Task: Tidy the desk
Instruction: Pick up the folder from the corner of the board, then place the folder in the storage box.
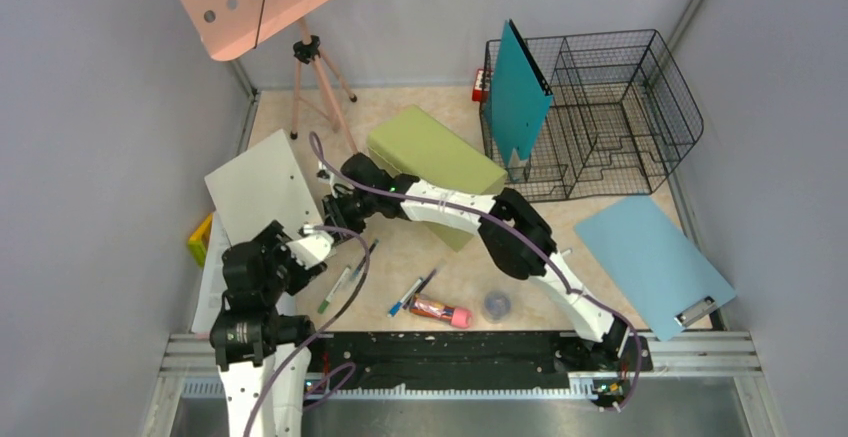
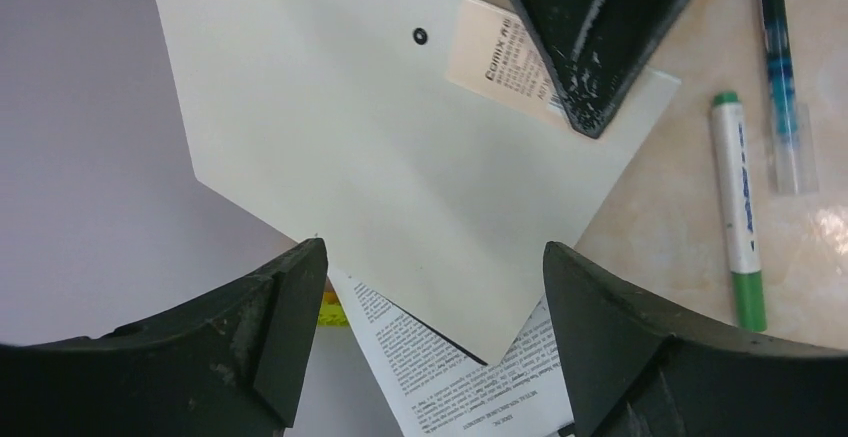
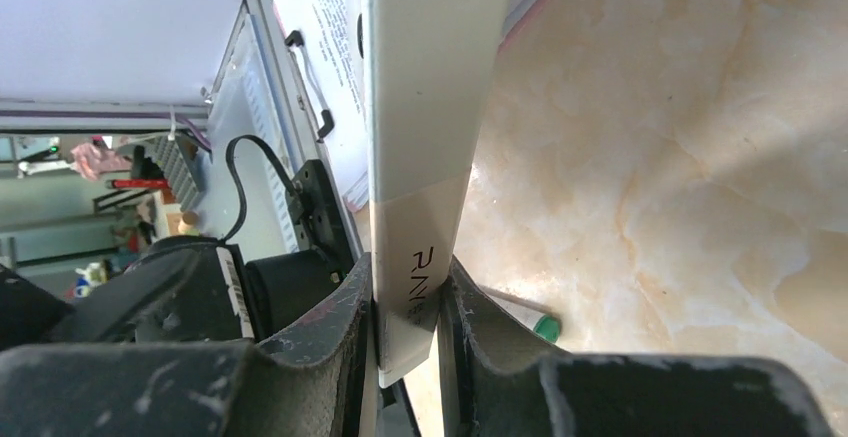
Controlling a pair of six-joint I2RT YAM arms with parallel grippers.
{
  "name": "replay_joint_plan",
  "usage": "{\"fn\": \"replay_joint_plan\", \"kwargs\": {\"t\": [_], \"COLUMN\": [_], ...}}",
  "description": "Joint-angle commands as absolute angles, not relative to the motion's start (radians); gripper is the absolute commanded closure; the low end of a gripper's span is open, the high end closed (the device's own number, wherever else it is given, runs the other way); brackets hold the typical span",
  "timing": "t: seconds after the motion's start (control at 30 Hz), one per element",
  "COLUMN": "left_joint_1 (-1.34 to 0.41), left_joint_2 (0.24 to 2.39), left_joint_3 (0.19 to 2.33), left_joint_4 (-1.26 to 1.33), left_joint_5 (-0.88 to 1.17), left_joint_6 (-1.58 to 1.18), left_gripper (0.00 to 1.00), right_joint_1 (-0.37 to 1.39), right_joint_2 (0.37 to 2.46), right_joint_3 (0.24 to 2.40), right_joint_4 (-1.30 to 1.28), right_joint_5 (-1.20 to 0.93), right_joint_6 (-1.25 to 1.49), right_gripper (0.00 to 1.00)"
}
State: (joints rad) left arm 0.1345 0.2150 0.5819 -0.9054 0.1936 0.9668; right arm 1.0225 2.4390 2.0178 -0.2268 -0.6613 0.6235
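A white clipboard (image 1: 262,187) stands raised off the desk (image 1: 440,257) at the left. My right gripper (image 1: 335,204) is shut on its edge. In the right wrist view the board's edge (image 3: 425,137) is pinched between the pads, at my right gripper (image 3: 408,307). My left gripper (image 1: 315,247) hangs open just in front of the board. In the left wrist view the left gripper (image 2: 435,267) has nothing between its fingers, and the white clipboard (image 2: 380,127) and a printed sheet (image 2: 460,377) lie beyond them. The right gripper's fingers (image 2: 590,27) show on the board's right corner.
A green marker (image 1: 335,290), blue pen (image 1: 412,294), red tube (image 1: 440,310) and round grey cap (image 1: 497,305) lie near the front. An olive box (image 1: 435,157) sits mid-desk. A wire basket (image 1: 600,117) holds a teal clipboard (image 1: 517,97). A light blue clipboard (image 1: 652,262) lies right; a pink stand (image 1: 320,67) stands at the back left.
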Motion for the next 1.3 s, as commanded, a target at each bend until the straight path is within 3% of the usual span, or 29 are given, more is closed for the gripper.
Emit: {"fn": "replay_joint_plan", "kwargs": {"t": [0.0,0.77,1.27], "left_joint_1": [0.131,0.132,0.133], "left_joint_2": [0.307,0.765,0.927], "left_joint_3": [0.715,1.346,1.417], "left_joint_4": [-0.845,-0.842,-0.736], "left_joint_5": [0.191,0.327,0.348], "left_joint_6": [0.754,0.218,-0.047], "left_gripper": [0.15,0.13,0.11], "right_joint_1": [1.007,0.828,0.684], "right_joint_2": [2.270,1.835,1.481], "right_joint_3": [2.058,1.623,1.470], "right_joint_4": [-0.212,-0.197,-0.264], "right_joint_5": [-0.634,-0.729,-0.762], "right_joint_6": [0.481,0.307,0.184], "right_gripper": [1.00,1.00,1.00]}}
